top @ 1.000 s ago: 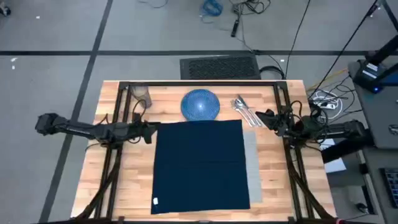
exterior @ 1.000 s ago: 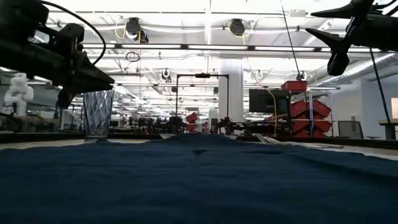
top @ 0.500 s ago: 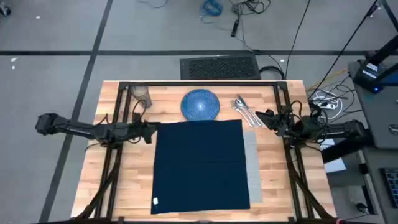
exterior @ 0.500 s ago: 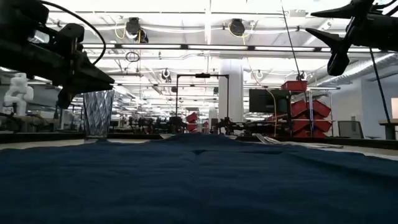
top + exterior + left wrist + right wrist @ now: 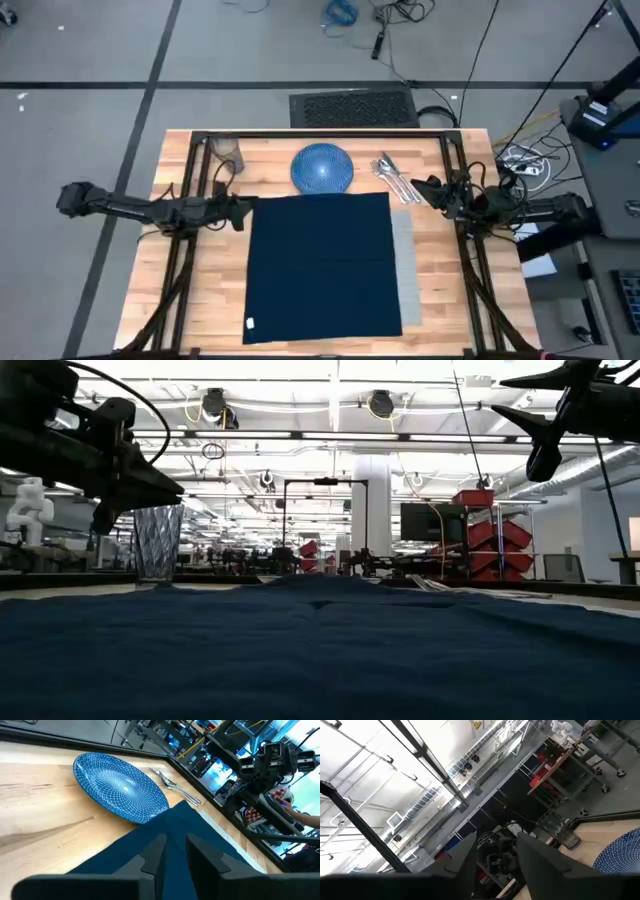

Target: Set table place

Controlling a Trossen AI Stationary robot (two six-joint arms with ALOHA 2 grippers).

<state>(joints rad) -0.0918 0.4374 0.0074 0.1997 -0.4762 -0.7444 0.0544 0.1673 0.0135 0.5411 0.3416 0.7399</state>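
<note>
While hanging over the left edge of the table [image 5: 200, 300], pointing the left gripper [image 5: 240, 212] inward, just beside the napkin's far-left corner and raised off the wood. Keeping its fingers [image 5: 155, 851] only a narrow gap apart, gripping nothing, with blue cloth showing beneath them in the left wrist view.

Standing upright in the far-left corner of the table: a clear glass [image 5: 226, 150], apart from everything else.

Sitting at the middle of the far edge: a round blue plate [image 5: 322, 167], its near rim touching or just overlapping the cloth's far edge; cannot tell which.

Lying spread flat over the middle of the table, reaching to the near edge: a navy napkin [image 5: 320, 265], covering nearly all of a grey placemat [image 5: 405, 260], leaving only a strip showing along the right side.

Resting beside the plate, toward the far-right corner: silver cutlery [image 5: 395, 178], bunched together on bare wood, the pieces clear enough to tell apart.

Hovering over the right edge, just beside the cutlery and well above the wood: the right gripper [image 5: 418, 188], holding its fingers [image 5: 545, 455] clearly spread, clasping nothing.
</note>
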